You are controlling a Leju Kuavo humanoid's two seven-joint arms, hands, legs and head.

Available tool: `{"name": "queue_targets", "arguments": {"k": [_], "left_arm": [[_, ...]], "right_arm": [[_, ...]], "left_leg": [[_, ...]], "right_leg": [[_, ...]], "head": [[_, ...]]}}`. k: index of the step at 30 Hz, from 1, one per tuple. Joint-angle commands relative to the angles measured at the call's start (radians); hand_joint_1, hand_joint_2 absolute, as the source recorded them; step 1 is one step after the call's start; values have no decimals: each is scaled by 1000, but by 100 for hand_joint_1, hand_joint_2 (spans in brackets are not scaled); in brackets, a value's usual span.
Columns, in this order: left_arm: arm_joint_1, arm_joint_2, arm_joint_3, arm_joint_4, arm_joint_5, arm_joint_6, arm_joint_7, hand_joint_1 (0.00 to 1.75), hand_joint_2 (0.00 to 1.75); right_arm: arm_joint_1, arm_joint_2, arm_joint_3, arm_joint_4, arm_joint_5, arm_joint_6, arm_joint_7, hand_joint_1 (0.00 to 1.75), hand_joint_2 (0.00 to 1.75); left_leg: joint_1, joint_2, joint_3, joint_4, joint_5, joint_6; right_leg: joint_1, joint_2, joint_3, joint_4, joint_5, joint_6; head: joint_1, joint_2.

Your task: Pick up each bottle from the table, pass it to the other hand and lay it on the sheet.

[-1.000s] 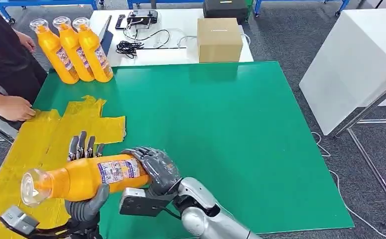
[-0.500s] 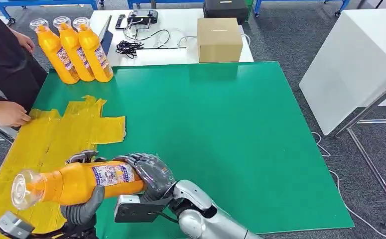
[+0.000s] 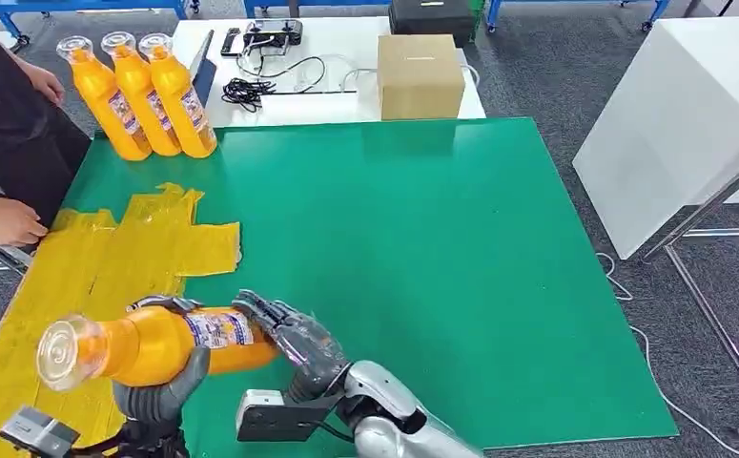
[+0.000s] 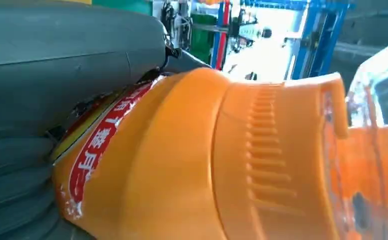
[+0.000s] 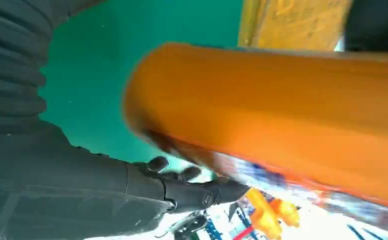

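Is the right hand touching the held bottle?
Cannot tell. In the head view the right hand sits at the base of the bottle with fingers opened; the right wrist view is too blurred to show a gap or contact.

Even bright light in the head view; both wrist views blurred, backgrounds overexposed.

— What do we have around us?
— Grey carpet floor, with a white cabinet off to the side.
— And behind the green table?
— We see a white table carrying a cardboard box and black cables, then blue frames beyond.
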Motion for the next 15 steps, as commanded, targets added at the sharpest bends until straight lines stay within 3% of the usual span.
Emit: {"name": "queue_targets", "arguments": {"k": [1,6,8,11,15], "left_arm": [[-84,32,45,72,-390,289,-30,175,175],[-131,109,98,142,-865,526,71,175,175],[-132,140,126,187,-1130,631,152,175,175],[-145,177,158,261,-1462,641,313,175,175],[-211,253,117,436,-1634,633,448,175,175]], "right_arm": [[87,-102,-91,-145,0,-52,-37,0,0],[202,-166,-209,-354,-22,-42,-79,0,0],[224,-180,-246,-400,-42,-37,-99,0,0],[230,-183,-275,-416,-58,-26,-112,0,0],[219,-175,-284,-401,-74,-5,-116,0,0]], "left_leg": [[1,-4,2,-1,1,-1],[0,-8,2,-2,1,-1],[0,-3,2,-1,0,-1],[0,-3,3,-2,1,-1],[0,-3,3,-3,2,-1]], "right_leg": [[1,-4,4,-2,0,0],[0,-8,5,-3,-1,1],[0,-3,3,-2,0,0],[0,-2,4,-2,0,0],[0,-3,4,-3,1,0]], "head": [[0,0],[0,0],[0,0],[0,0],[0,0]]}}
